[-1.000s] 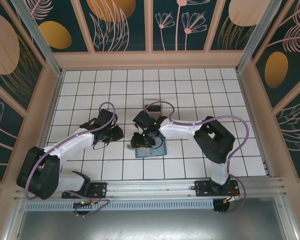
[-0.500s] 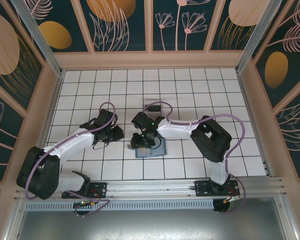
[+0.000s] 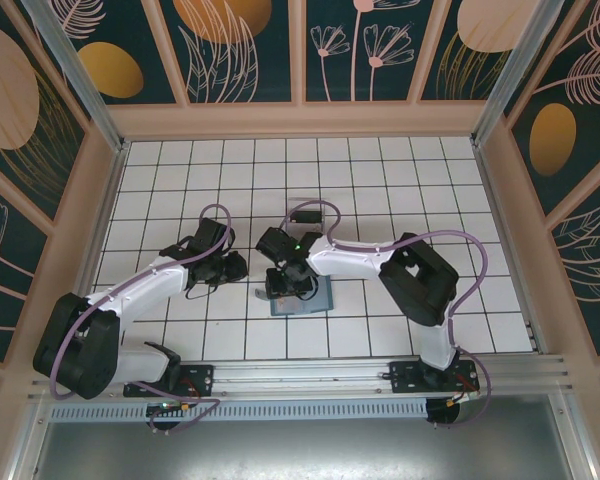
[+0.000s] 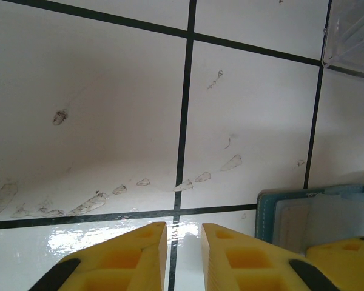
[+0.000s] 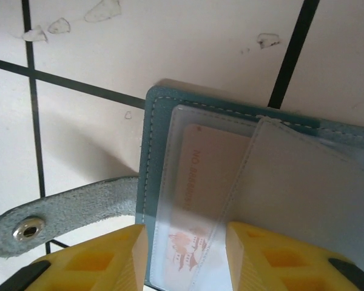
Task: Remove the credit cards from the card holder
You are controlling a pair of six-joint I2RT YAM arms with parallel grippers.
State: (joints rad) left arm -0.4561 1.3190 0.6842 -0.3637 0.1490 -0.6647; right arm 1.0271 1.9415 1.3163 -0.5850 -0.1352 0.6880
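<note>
Right arm [image 3: 355, 262] has crept a little to its left across the card holder [image 5: 150, 170] over the last second, and the right jaws have widened slightly. They now stand part open with nothing gripped. The holder itself hasn't shifted on the tabletop [image 5: 170, 48].

Left arm [image 3: 150, 285] hasn't moved. The left jaws are nearly together with a narrow gap and nothing in it, hovering over bare tile. A corner of the holder is just off to their right and the clear box [image 4: 352, 30] is well ahead of them on the same side.

The holder lies open directly under the right jaws. Its snap tab [image 5: 79, 212] sticks out past the left finger.

The whitish card [image 5: 200, 176] is not out yet. It sits in its clear sleeve [image 5: 170, 151] and runs straight ahead from the gap between the right jaws, with its near end between the two fingers. A second sleeve [image 5: 303, 182] overlaps it on the right. I can't make out what's in that one.

My read is that the widening is a set-up to straddle the card's near end, not a release. No extraction has started, and the next close has to catch the card edge alone. Pinching the sleeve with it would just drag the whole holder.
</note>
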